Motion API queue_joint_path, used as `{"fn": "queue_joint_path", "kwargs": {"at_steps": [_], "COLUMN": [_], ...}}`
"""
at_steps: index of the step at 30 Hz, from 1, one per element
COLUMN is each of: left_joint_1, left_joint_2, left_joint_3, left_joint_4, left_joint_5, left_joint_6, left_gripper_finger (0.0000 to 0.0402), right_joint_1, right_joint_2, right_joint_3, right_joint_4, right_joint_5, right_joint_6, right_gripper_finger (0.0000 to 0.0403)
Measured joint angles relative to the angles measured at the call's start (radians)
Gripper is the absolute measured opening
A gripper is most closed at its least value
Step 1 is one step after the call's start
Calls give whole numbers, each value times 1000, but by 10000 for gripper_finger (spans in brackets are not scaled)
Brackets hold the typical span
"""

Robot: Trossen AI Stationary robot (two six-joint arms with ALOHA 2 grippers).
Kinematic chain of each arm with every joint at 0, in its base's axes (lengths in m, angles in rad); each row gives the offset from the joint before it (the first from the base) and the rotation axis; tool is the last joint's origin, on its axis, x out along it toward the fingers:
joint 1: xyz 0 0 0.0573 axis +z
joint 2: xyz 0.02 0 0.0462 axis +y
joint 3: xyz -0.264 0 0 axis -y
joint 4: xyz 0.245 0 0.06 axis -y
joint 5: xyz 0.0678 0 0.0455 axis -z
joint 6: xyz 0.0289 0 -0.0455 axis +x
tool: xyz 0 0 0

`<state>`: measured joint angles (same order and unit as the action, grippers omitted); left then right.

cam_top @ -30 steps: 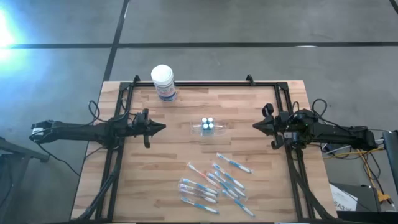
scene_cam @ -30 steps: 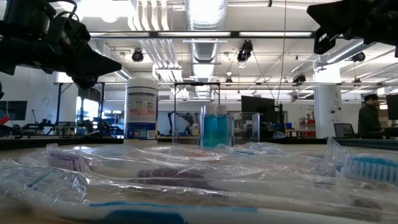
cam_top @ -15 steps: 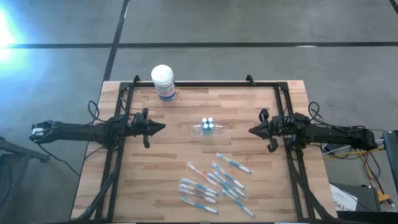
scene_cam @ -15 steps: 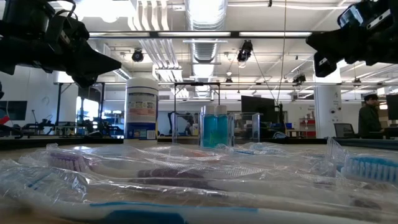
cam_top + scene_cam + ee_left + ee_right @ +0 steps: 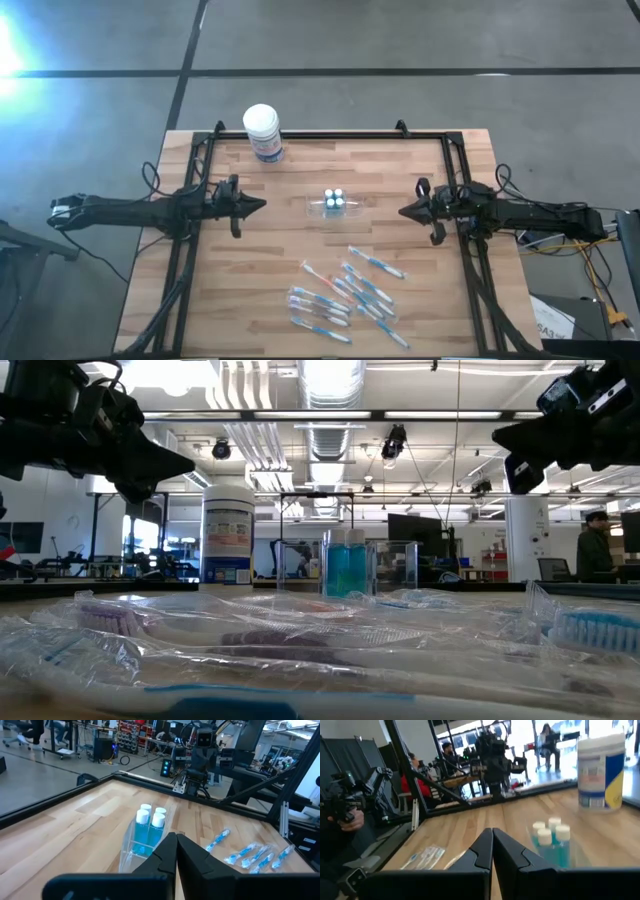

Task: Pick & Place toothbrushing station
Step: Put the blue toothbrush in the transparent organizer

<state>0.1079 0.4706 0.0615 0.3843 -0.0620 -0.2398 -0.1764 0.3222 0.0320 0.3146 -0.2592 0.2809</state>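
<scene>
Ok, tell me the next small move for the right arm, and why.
Probably open the right hand and ease it down toward the toothbrushes. Its fingers are shut with nothing between them, it hangs above the table off to the cup's side, and the toothbrushes all lie loose on the wood. The left hand waits shut opposite.

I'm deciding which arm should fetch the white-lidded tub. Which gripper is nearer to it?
Left. The left gripper, shut, hangs just below and beside the tub at the table's far left corner. The right gripper, also shut, sits across the table, beyond the clear cup.
</scene>
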Motion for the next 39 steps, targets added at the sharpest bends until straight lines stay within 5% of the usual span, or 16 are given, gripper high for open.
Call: {"fn": "queue_joint_path", "kwargs": {"at_steps": [6,15,27,39], "left_joint_1": [0,0,0,0], "left_joint_2": [0,0,-1,-1], "left_joint_3": [-1,-1,-1,-1], "left_joint_4": [-19,-19,-19,-19], "left_joint_5": [0,1,1,2], "left_joint_6": [-10,0,29,35], "left_gripper_finger": [10,15,16,16], "right_joint_1": [6,114,337,448], "right_joint_2": [48,369,818,1159], "right_joint_3": [127,450,648,855], "right_joint_4": [-302,-851,-903,-913], "right_joint_5": [12,242,259,233], "right_joint_6": [116,207,369,377], "right_gripper_finger": [8,8,26,180]}}
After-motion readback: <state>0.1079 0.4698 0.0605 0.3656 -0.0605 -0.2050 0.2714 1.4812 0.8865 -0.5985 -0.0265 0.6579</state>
